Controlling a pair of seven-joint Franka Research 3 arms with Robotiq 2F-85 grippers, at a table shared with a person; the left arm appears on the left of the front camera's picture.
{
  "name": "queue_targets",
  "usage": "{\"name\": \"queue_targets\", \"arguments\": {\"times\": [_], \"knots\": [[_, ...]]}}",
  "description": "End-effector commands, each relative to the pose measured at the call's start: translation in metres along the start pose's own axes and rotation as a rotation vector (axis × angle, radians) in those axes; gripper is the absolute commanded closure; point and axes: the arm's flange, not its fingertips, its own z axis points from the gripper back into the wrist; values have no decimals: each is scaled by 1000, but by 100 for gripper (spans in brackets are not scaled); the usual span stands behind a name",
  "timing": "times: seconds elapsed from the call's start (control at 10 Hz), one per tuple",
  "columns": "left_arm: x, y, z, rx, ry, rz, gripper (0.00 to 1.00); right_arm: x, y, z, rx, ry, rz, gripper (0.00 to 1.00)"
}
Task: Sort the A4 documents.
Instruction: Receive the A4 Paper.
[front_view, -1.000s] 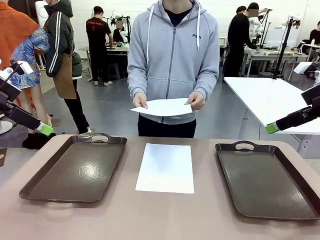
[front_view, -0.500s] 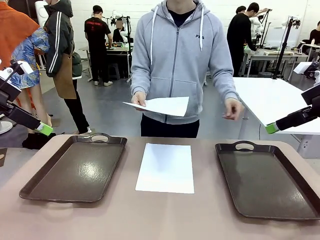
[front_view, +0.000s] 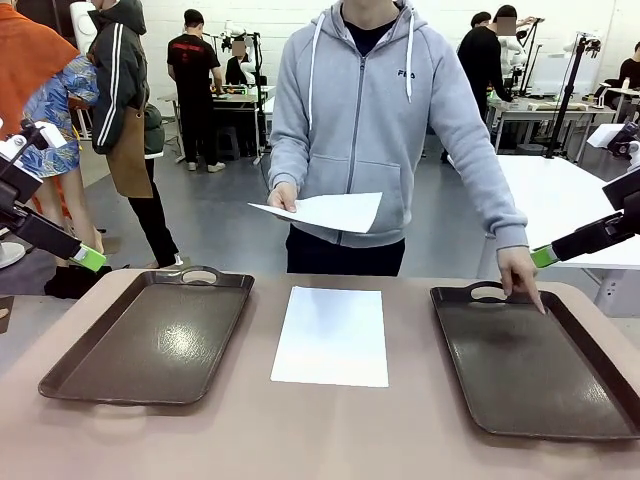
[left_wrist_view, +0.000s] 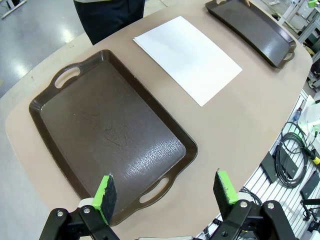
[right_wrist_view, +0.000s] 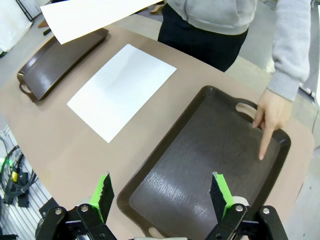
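Observation:
One white A4 document (front_view: 331, 335) lies flat on the table between two dark brown trays; it also shows in the wrist views (left_wrist_view: 187, 57) (right_wrist_view: 121, 90). A person at the far side holds a second sheet (front_view: 322, 212) (right_wrist_view: 90, 16) in one hand above the table. Their other hand (front_view: 520, 275) (right_wrist_view: 269, 117) points a finger into the right tray (front_view: 530, 360) (right_wrist_view: 210, 160). The left tray (front_view: 150, 335) (left_wrist_view: 107, 132) holds nothing. My left gripper (left_wrist_view: 166, 190) hangs open above the left tray's near end. My right gripper (right_wrist_view: 162, 192) hangs open above the right tray's near end.
The tan table (front_view: 330, 440) has rounded corners. Cables and a rail (left_wrist_view: 295, 160) lie below its edge on my side. A white table (front_view: 560, 200) stands behind at the right. Other people stand in the background.
The person let go of the held sheet with one hand and brought that hand down to point into the right tray. Neither arm of mine has moved.

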Motion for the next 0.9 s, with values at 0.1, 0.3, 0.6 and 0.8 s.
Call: {"name": "queue_targets", "arguments": {"times": [0.1,0.3,0.6,0.8], "knots": [[0,1,0,-11,-5,0,0,-1,-1,-2,8,4,5,0],[0,1,0,-11,-5,0,0,-1,-1,-2,8,4,5,0],[0,1,0,-11,-5,0,0,-1,-1,-2,8,4,5,0],[0,1,0,-11,-5,0,0,-1,-1,-2,8,4,5,0]]}}
